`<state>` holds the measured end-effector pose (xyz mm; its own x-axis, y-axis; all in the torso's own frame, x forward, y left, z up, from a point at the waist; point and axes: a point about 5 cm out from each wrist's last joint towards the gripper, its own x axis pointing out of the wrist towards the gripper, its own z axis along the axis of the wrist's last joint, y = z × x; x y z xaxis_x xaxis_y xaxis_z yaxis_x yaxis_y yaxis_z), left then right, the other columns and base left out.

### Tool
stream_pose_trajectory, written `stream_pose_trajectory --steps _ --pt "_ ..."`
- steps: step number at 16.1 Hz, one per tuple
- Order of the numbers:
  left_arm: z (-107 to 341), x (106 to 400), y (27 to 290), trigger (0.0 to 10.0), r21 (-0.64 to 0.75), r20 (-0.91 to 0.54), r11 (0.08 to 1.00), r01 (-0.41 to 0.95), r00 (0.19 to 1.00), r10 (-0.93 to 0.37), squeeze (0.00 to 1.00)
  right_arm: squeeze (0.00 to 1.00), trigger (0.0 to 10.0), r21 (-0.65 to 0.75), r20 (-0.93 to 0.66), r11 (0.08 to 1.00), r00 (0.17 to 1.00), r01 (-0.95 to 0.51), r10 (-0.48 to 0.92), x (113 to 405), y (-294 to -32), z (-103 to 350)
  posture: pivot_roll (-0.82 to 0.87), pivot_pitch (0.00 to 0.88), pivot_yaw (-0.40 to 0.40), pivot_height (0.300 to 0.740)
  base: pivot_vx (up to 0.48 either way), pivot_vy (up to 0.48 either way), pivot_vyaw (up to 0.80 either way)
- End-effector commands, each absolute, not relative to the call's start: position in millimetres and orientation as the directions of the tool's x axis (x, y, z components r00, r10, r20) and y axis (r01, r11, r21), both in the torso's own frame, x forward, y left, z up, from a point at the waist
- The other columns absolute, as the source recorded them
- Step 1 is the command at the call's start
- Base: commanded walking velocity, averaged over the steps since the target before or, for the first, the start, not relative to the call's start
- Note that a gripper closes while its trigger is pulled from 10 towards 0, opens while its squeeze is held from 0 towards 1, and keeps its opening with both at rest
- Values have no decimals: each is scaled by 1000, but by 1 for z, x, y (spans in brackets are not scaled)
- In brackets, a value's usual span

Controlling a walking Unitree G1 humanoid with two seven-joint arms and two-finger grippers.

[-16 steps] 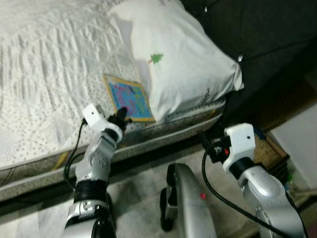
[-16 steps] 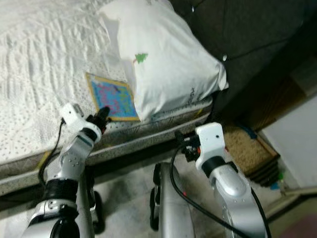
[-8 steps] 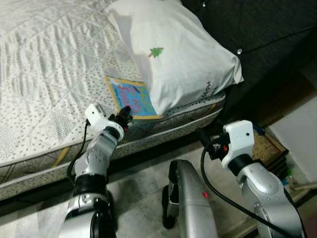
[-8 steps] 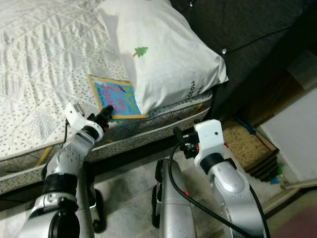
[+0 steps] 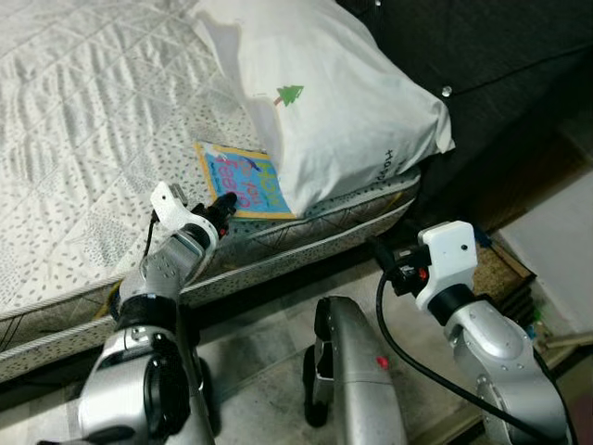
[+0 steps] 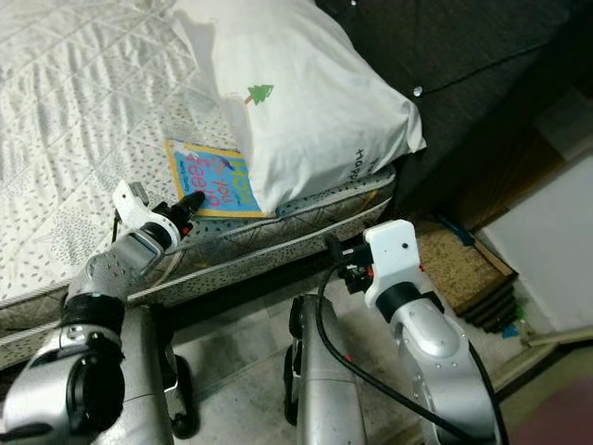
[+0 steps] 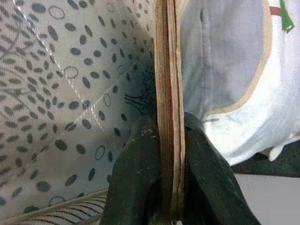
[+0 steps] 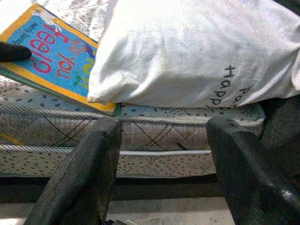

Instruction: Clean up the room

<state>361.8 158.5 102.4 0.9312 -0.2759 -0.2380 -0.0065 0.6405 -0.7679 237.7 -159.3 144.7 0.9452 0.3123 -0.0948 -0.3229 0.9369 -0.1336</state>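
One book (image 5: 243, 182) — blue cover, yellow border — is lying flat near the edge of the bed (image 5: 83, 139), its far corner tucked under the white pillow (image 5: 324, 102) at about 1 o'clock from it. The left gripper (image 5: 225, 205) is reaching over the mattress edge and pinching the book's near corner at roughly 7 o'clock; the left wrist view is showing both black fingers (image 7: 136, 183) pressed against either face of the book's edge. The right gripper (image 5: 382, 260) is hanging in front of the bed's side, off the mattress, at about 4 o'clock from the book; its fingers (image 8: 84, 178) are standing wide apart — holding nothing. The pillow is bearing a small green tree print and is leaning against a dark headboard (image 5: 482, 74).
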Motion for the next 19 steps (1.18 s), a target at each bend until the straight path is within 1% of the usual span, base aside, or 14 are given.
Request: stream_pose_trajectory --steps 1,3,5,6,8,9,12,15,19 --pt "95 361 157 10000 -744 -286 667 -33 919 -272 1000 0 10000 -145 -116 941 950 -305 290 236 -166 142 -295 228 -158 545 0 0 0" --pt "97 366 167 10000 -710 -294 703 -34 922 -252 1000 0 10000 -151 -117 939 949 -308 292 238 -167 143 -298 226 -164 545 0 0 0" --pt "98 368 172 10000 -693 -304 719 -47 923 -234 1000 0 10000 -153 -115 939 949 -308 293 240 -167 144 -299 222 -163 545 0 0 0" --pt "100 369 179 10000 -659 -313 750 -61 929 -200 1000 0 10000 -154 -112 939 950 -308 293 241 -166 144 -295 218 -161 545 0 0 0" --pt "100 370 183 10000 -638 -319 768 -66 929 -185 1000 0 10000 -153 -112 939 950 -307 292 242 -166 143 -292 217 -160 545 0 0 0" --pt "100 370 189 10000 -599 -336 795 -90 930 -148 1000 0 10000 -150 -106 941 951 -304 291 244 -165 142 -275 212 -157 545 0 0 0" --pt "95 367 192 10000 -523 -369 848 -84 919 -136 1000 0 10000 -134 -99 941 949 -310 299 250 -159 140 -236 209 -157 545 0 0 0" --pt "91 364 198 10000 -466 -402 880 -91 908 -119 1000 0 10000 -121 -86 940 946 -320 311 256 -153 139 -218 198 -154 545 0 0 0" --pt "91 365 193 10000 -454 -407 888 -78 904 -129 1000 0 10000 -113 -77 941 947 -319 311 262 -150 138 -196 188 -145 545 0 0 0"
